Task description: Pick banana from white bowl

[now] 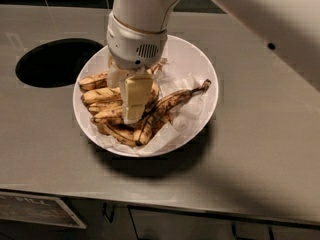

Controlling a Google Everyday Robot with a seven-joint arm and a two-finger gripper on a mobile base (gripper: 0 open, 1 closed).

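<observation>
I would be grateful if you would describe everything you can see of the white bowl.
The white bowl is large, round and shallow, with a wide rim and a glossy, ceramic-looking surface. It sits upright on the grey counter, just right of a dark round hole, and casts a shadow toward the front. Crumpled white paper lines it, and several brown-spotted bananas lie piled on that. The gripper reaches down into the bowl's left half, among the bananas.

The grey bench (pixel 260 149) carries the white bowl (pixel 195 64) (paper-lined, near its middle) beside a dark round hole (pixel 55 61) in its top; my jaws reach down into that bowl.
</observation>
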